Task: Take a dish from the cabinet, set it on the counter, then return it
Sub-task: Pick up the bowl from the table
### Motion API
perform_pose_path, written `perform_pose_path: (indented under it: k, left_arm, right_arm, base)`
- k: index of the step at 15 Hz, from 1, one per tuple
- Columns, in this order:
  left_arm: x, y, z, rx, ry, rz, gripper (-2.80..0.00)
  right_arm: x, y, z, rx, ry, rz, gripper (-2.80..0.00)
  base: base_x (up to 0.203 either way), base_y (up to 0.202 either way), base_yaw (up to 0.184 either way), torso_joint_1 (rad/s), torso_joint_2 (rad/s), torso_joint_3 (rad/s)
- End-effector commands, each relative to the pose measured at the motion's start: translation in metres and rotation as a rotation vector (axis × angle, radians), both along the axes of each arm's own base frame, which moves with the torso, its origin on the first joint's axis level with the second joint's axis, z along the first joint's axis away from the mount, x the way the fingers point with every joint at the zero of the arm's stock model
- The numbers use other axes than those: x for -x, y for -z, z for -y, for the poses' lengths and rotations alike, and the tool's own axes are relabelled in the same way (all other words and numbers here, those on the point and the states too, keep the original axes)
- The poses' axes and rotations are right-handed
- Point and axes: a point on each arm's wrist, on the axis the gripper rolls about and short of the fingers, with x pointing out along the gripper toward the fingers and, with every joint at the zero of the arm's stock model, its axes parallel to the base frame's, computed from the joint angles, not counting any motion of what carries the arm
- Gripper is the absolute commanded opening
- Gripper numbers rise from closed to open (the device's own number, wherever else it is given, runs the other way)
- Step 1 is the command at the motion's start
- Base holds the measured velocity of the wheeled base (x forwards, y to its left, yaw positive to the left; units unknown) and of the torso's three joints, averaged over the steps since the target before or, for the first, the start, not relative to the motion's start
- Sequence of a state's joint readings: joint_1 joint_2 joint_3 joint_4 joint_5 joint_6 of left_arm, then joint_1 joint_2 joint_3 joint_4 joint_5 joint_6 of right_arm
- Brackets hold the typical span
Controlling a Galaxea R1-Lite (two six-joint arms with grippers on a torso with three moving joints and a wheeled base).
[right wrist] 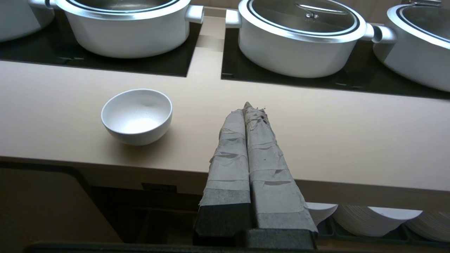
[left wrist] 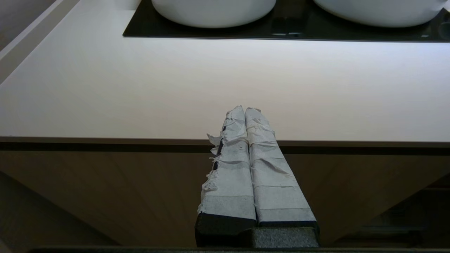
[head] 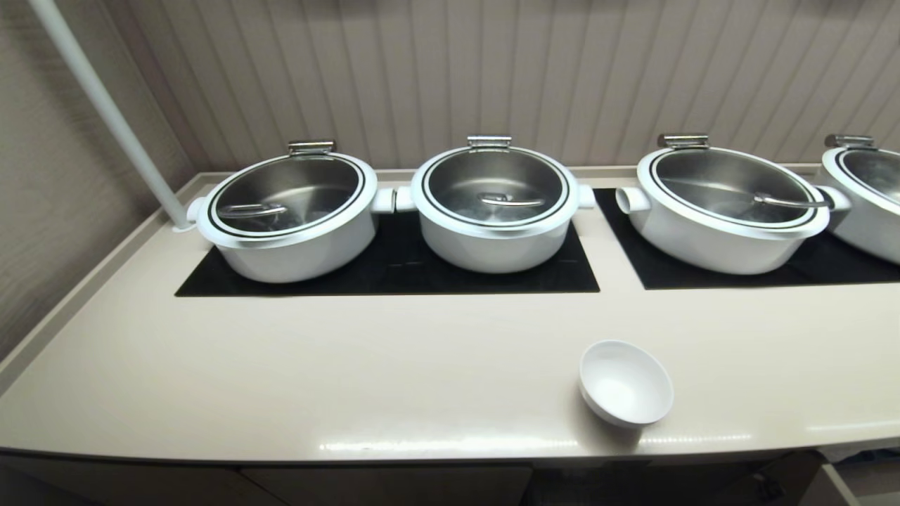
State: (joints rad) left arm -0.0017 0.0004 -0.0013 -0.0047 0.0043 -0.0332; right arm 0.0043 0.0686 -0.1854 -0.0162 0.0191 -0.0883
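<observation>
**Bowl parked on bench, both hands empty**

Bowl (head: 625,383) sits upright on the bench (head: 351,365), near the front edge, on bare surface well clear of the black panels (head: 394,270). It's empty: white inside, nothing in it. Reads as the set-down half done, return half not yet started.

Right hand (right wrist: 254,106) has its taped fingers (right wrist: 228,154) pressed together, gripping nothing. It hangs in front of the bench edge, tips over the front strip, beside the bowl and not touching it. Fingers will have to spread before any regrasp.

Left hand (left wrist: 245,109) is likewise closed and empty, parked at the bench front over a bare stretch, nothing near it. Looks idle; my guess is the right arm does the work.

Neither arm shows in the head view.

Containers:
- Pots (head: 492,204) stand in a row on the panels, glass lids on, insides visible. They sit well behind the bowl, so no crowding on the approach.
- Cabinet (right wrist: 158,211) below the bench is open on the right arm's side. Stacked plates (right wrist: 365,219) show in a tray under the bench lip, beside a dark open bay. Can't tell which bay the bowl belongs in.

Risk: the bowl is glossy and near the edge, so a shove could slide it off.
</observation>
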Motion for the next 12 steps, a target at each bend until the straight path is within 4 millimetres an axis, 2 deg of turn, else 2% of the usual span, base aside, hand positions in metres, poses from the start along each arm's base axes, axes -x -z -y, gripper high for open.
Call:
perform_pose_path:
  k: [1,4,7,10,12]
  left_arm:
    - [0.000,0.000,0.000,0.001,-0.001,0.001,-2.80]
    - [0.000,0.000,0.000,0.001,-0.001,0.001,-2.80]
    - [0.000,0.000,0.000,0.001,-0.001,0.001,-2.80]
    - [0.000,0.000,0.000,0.001,-0.001,0.002,-2.80]
    - [0.000,0.000,0.000,0.001,-0.002,0.001,-2.80]
  right_arm:
    - [-0.008,-0.018,0.000,0.001,-0.003,-0.039,-2.80]
    - [-0.022,-0.040,0.000,0.004,-0.045,-0.085,-2.80]
    - [-0.049,-0.062,-0.002,0.004,-0.093,-0.111,-2.80]
    - [-0.090,-0.083,-0.006,0.004,-0.105,-0.145,-2.80]
    - [-0.125,-0.094,-0.010,0.006,-0.108,-0.176,-2.80]
  base:
    - [0.000,0.000,0.000,0.000,0.00,0.000]
    - [0.000,0.000,0.000,0.000,0.00,0.000]
    - [0.000,0.000,0.000,0.000,0.00,0.000]
    - [0.000,0.000,0.000,0.000,0.00,0.000]
    - [0.000,0.000,0.000,0.000,0.00,0.000]
